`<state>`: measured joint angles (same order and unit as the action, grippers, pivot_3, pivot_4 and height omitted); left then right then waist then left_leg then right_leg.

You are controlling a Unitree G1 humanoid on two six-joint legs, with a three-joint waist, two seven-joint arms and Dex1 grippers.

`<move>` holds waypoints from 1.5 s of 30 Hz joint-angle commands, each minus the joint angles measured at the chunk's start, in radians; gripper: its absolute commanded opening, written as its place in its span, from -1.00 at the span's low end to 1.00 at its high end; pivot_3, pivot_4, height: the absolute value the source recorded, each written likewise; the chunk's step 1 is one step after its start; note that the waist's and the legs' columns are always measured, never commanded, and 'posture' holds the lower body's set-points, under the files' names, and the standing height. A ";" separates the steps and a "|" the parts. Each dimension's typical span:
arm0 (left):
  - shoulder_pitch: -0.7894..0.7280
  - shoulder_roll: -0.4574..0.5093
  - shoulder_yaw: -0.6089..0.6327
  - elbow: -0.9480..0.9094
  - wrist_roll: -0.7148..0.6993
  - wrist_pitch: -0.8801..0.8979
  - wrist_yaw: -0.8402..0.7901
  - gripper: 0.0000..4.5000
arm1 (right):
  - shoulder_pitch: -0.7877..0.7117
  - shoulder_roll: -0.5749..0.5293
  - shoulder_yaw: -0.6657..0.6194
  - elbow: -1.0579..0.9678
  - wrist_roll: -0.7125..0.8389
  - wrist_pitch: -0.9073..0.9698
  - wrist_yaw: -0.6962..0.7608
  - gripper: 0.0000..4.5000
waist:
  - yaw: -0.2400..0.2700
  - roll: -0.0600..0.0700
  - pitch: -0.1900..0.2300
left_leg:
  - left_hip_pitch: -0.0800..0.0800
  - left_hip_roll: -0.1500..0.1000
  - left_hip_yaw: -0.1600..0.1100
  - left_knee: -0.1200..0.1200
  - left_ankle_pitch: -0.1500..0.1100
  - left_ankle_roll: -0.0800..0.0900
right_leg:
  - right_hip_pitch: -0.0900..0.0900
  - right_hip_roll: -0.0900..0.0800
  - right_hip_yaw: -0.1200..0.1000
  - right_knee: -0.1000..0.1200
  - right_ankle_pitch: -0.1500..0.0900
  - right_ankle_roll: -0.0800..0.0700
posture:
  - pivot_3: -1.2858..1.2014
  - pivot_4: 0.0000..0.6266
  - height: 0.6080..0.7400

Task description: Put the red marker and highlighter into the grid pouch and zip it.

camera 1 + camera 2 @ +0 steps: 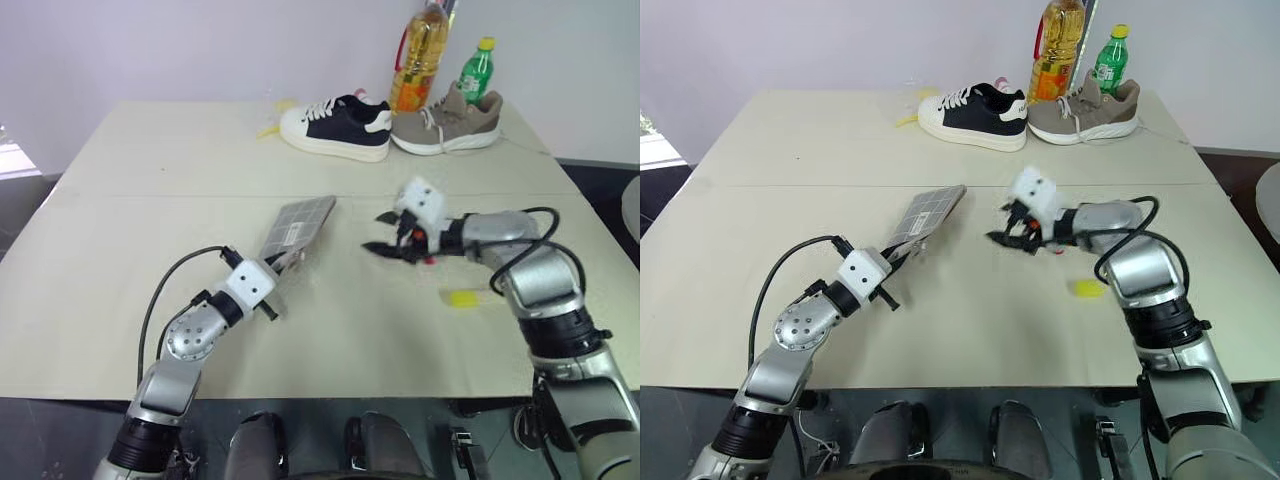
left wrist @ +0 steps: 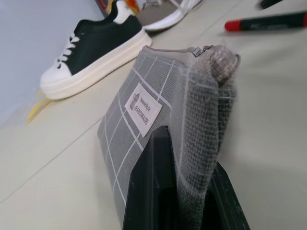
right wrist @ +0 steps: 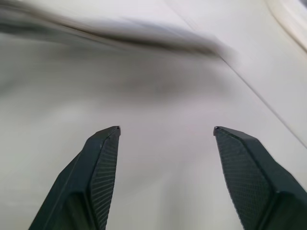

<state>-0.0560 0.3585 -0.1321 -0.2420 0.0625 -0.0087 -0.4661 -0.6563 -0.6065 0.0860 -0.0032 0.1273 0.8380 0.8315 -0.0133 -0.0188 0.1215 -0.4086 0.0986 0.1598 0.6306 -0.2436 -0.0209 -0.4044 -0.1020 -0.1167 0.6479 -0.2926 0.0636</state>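
Note:
My left gripper (image 1: 285, 262) is shut on the lower edge of the grid pouch (image 1: 300, 228), a grey fabric pouch with white grid lines and a small white label. It holds the pouch tilted up off the table, zip edge uppermost (image 2: 201, 52). Beyond the pouch, the red marker (image 2: 232, 25) lies flat on the table. To the right of the pouch my right gripper (image 1: 380, 232) hovers open, with nothing between its fingers (image 3: 103, 163). The yellow highlighter (image 1: 465, 297) lies on the table below the right forearm.
At the back of the beige table (image 1: 150, 170) stand a black-and-white sneaker (image 1: 335, 127), a taupe sneaker (image 1: 450, 122), an oil bottle (image 1: 420, 55) and a green bottle (image 1: 476, 70). A yellow scrap (image 1: 268, 128) lies left of the sneakers.

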 commanded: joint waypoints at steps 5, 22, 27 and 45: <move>-0.012 0.002 0.010 -0.043 -0.041 -0.036 -0.015 -1.00 | -0.050 0.032 -0.082 0.233 -0.052 0.100 -0.244 0.49 | -0.002 0.000 0.000 | 0.000 0.000 0.001 0.000 0.000 0.000 | 0.000 0.002 0.000 0.000 0.000 0.000 | 0.03 -0.52 0.47; -0.010 -0.025 0.064 -0.029 -0.113 -0.058 0.024 -1.00 | 0.017 -0.030 0.049 0.153 -0.130 -0.289 -0.214 -0.87 | -0.003 0.002 0.001 | 0.000 0.000 0.001 0.000 0.000 0.000 | 0.000 0.003 0.000 0.000 0.000 0.000 | 0.03 -0.52 0.47; 0.002 -0.005 0.093 -0.051 -0.222 -0.044 -0.054 -1.00 | 0.021 -0.090 0.077 0.090 -0.140 -0.605 -0.088 -0.87 | -0.003 0.002 0.001 | 0.000 0.000 0.001 0.000 0.000 0.000 | 0.000 0.003 0.000 0.000 0.000 0.001 | 0.03 -0.52 0.47; 0.031 0.031 0.076 -0.050 -0.263 -0.047 -0.143 -1.00 | 0.020 -0.100 0.121 0.077 -0.222 -0.788 0.027 -0.87 | -0.001 0.002 0.001 | 0.001 0.000 0.001 0.001 0.000 0.000 | 0.001 0.004 0.000 0.000 0.000 0.001 | 0.03 -0.52 0.47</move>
<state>-0.0293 0.3852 -0.0581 -0.2514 -0.1877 -0.0350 -0.6035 -0.6236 -0.6975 0.2188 0.1156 -0.0873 0.0726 0.8544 -0.0144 -0.0173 0.1227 -0.4079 0.0989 0.1604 0.6312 -0.2433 -0.0212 -0.4032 -0.0984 -0.1165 0.6476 -0.2925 0.0641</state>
